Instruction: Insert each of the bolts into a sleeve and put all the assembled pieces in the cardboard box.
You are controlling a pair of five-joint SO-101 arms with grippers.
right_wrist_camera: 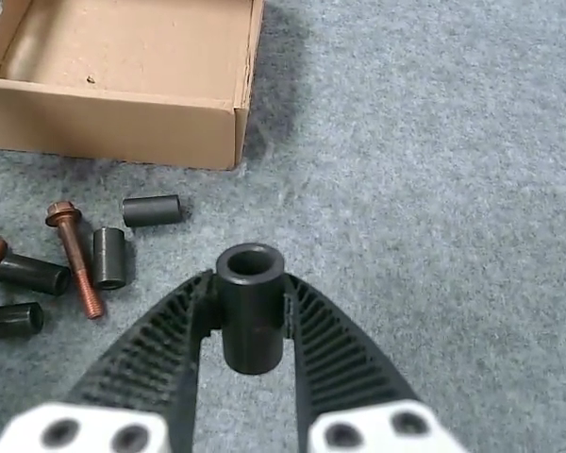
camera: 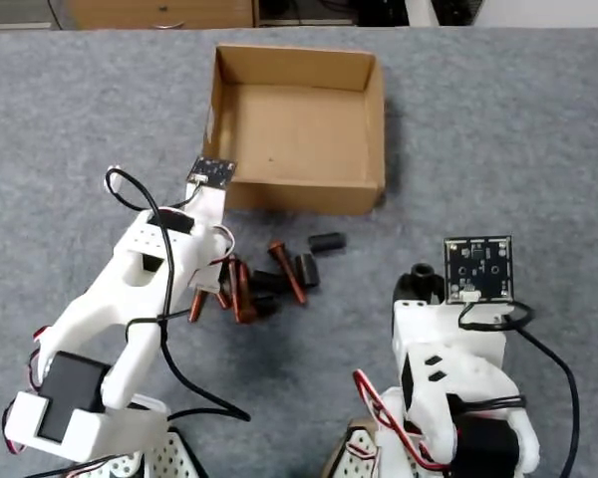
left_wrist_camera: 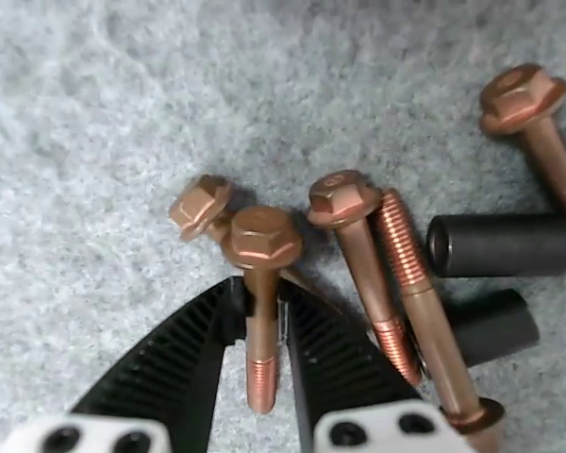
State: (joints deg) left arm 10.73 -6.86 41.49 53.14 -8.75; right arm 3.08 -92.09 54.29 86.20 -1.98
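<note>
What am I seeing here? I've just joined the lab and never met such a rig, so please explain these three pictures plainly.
Two small white robot arms sit side by side at a grey table. The high view looks down on both; the other two pictures come from a camera on each arm's wrist, looking along its black jaws. On the table lie loose copper-coloured bolts, black sleeves and an open cardboard box. The left arm has its jaws shut on a bolt; the right arm grips a sleeve in its jaws.
</note>
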